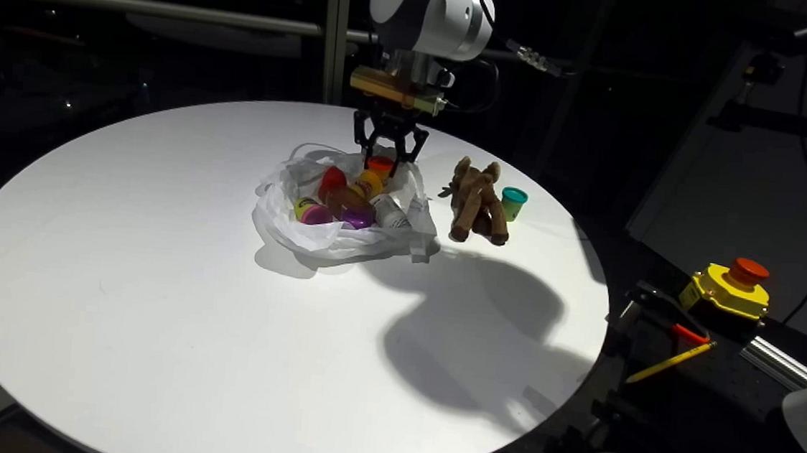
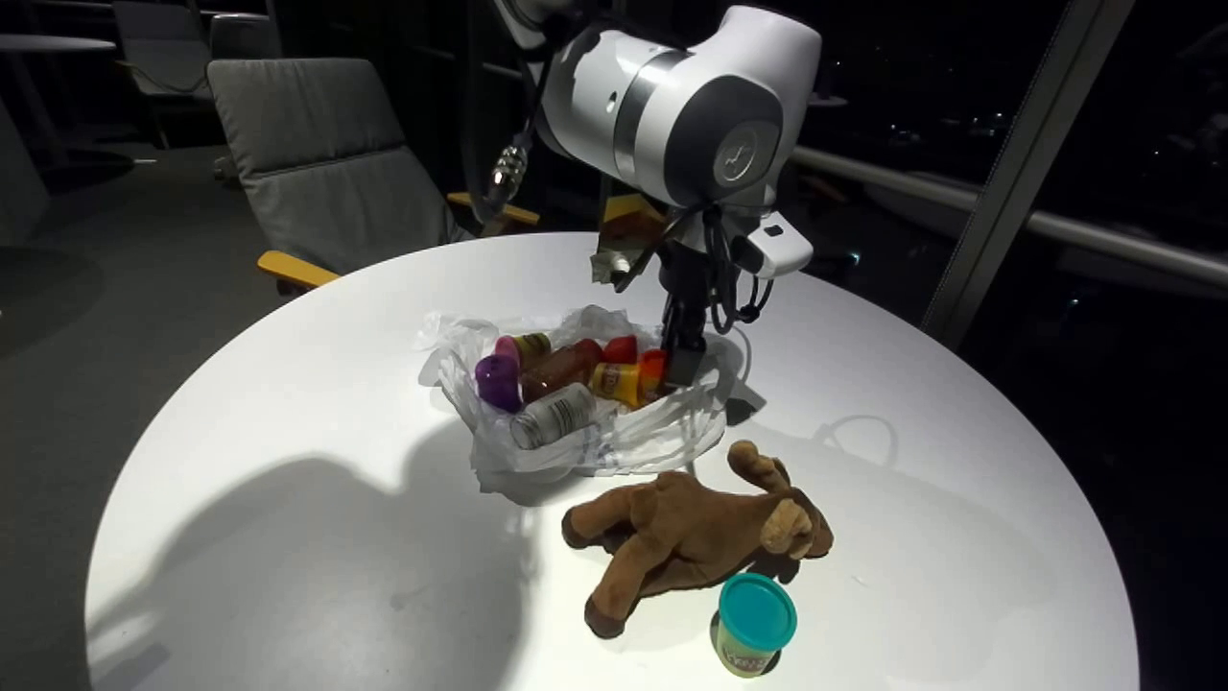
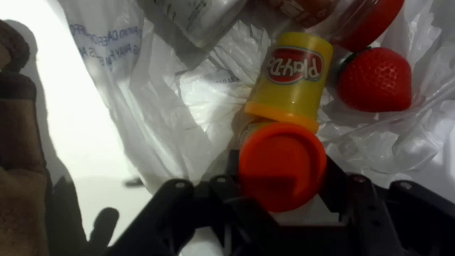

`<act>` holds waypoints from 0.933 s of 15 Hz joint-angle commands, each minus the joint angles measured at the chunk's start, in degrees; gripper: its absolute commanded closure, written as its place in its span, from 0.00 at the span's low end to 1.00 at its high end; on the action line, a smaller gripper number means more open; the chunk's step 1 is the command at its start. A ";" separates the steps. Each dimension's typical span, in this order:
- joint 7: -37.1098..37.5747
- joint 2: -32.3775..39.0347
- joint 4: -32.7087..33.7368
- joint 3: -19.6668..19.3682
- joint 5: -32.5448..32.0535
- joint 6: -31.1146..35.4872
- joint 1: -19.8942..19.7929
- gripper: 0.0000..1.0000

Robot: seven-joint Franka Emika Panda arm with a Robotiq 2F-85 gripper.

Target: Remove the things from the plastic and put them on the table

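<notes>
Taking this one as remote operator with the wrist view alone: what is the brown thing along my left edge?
Observer: A brown plush animal, lying on the table outside the plastic bag; both exterior views show it whole.
Operator: Is anything else on the table, outside the plastic bag?
Observer: Yes, a teal-lidded tub, standing upright next to the brown plush animal.
Operator: Name one item in the plastic bag that is out of my frame.
Observer: A pink-lidded tub, lying on its side.
</notes>
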 commanded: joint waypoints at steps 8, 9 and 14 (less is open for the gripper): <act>-12.02 -21.41 -19.03 4.74 7.70 0.50 -3.13 0.72; -11.73 -23.30 -20.98 3.92 7.21 0.90 -2.89 0.72; -10.12 -27.44 -27.44 -0.76 3.89 2.19 -2.86 0.72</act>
